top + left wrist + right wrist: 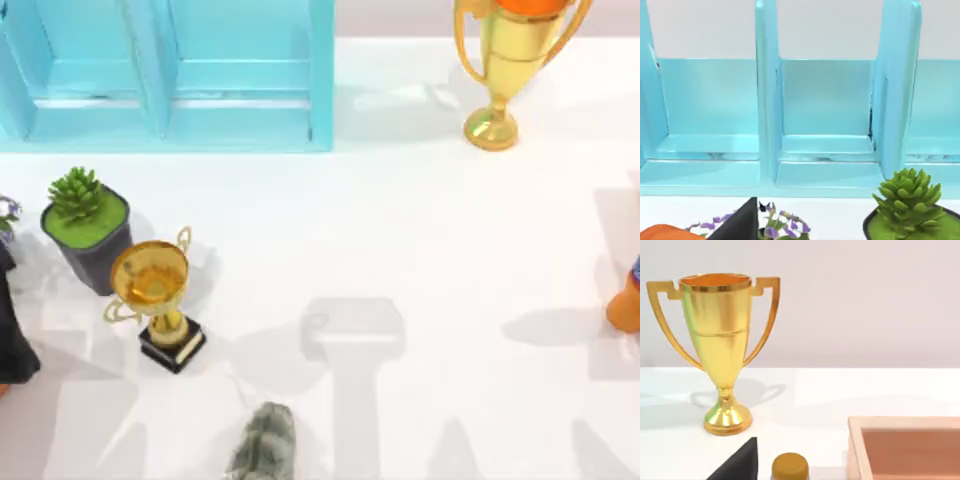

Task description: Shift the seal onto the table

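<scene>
The seal is out of view. The white table (pixel 420 230) spreads across the top view and carries soft grey shadows of both arms near the front. A black part of my left gripper (pixel 737 225) pokes into the left wrist view, facing the turquoise cabinet (pixel 825 115) from the table's left side. In the right wrist view a black part of my right gripper (pixel 740 462) sits low, in front of a tall gold trophy (pixel 722 345).
The cabinet (pixel 170 70) stands at the back left and the tall trophy (pixel 505 60) at the back right. On the left are a succulent pot (pixel 88 225) and a gold cup on a black base (pixel 160 295). A grey stone (pixel 265 445) lies at the front. A wooden tray (pixel 905 447) and a brown cap (pixel 790 466) are near my right gripper.
</scene>
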`<action>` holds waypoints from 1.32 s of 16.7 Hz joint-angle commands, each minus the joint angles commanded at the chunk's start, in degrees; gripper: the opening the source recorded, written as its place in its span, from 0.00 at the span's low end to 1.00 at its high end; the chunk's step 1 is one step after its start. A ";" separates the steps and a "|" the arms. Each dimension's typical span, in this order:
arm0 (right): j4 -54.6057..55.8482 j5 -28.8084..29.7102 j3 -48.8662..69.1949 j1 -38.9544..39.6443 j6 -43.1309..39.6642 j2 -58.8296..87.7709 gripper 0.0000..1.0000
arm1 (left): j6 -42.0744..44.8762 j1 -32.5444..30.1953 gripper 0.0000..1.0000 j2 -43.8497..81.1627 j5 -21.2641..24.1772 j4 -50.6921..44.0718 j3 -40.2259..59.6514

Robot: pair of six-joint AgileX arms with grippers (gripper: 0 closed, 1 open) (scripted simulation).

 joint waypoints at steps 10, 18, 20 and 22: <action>-18.88 -0.10 20.48 -7.38 -7.58 21.90 1.00 | 0.00 0.00 1.00 0.00 0.00 0.00 0.00; -52.62 -0.25 55.19 -20.10 -19.81 66.59 1.00 | 0.00 0.00 1.00 0.00 0.00 0.00 0.00; -59.90 -0.22 62.92 -22.93 -22.54 75.57 1.00 | 0.00 0.00 1.00 0.00 0.00 0.00 0.00; -65.97 -0.18 69.80 -25.38 -24.90 83.56 1.00 | 0.00 0.00 1.00 0.00 0.00 0.00 0.00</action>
